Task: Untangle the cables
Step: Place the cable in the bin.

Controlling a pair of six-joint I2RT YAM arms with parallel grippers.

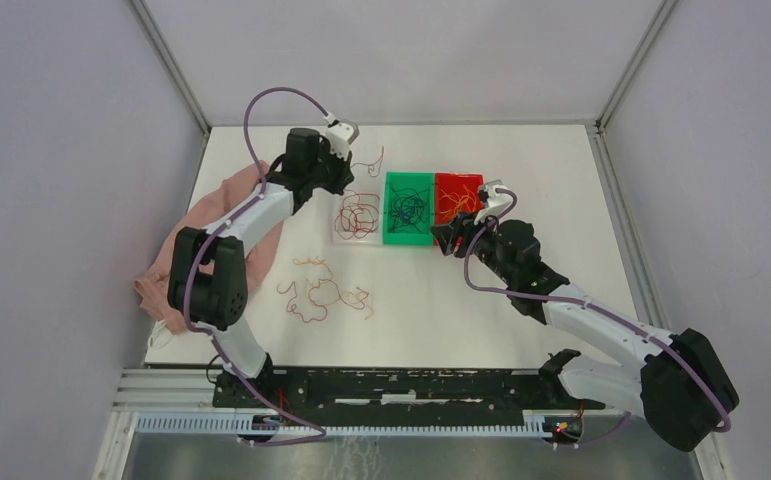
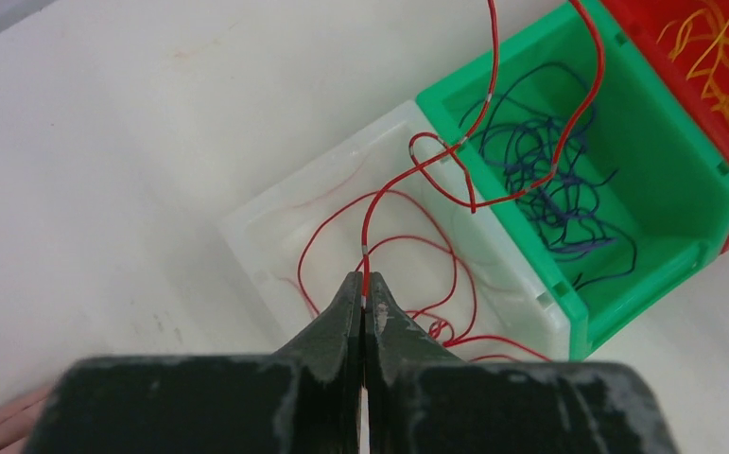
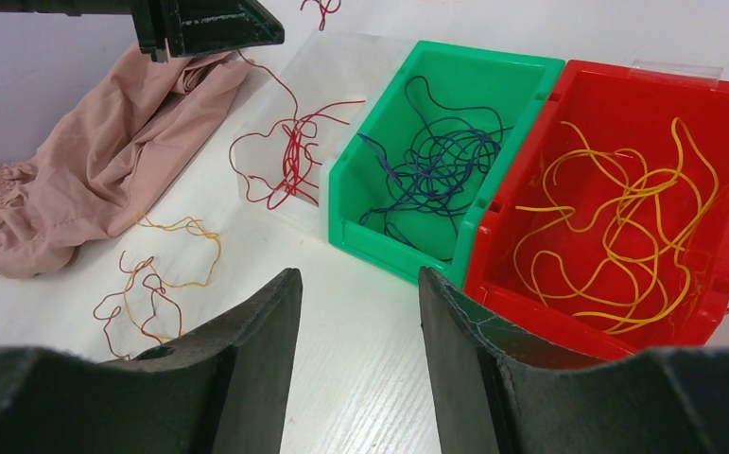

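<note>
The left hand (image 2: pixel 364 293) is pinched shut on a single red cable (image 2: pixel 365 227) above the clear bin (image 2: pixel 247 222), at 11 o'clock on the worktop (image 1: pixel 481 320). The right hand (image 3: pixel 358 284) hangs open and empty on the near side of the green bin (image 3: pixel 393 255) and red bin (image 3: pixel 587 322). The main hazard is where the held cable runs: from the pinch it climbs toward 1 o'clock and hangs in the air behind the clear bin. If it were let go now, its far part would likely drop on the worktop there or into the bin. If it were hauled sideways, it might snag the rim and shift the bin. Being so thin, it could also slip from the tips. A red-and-orange tangle (image 1: pixel 323 292) lies unsorted at 7 o'clock of the clear bin.
</note>
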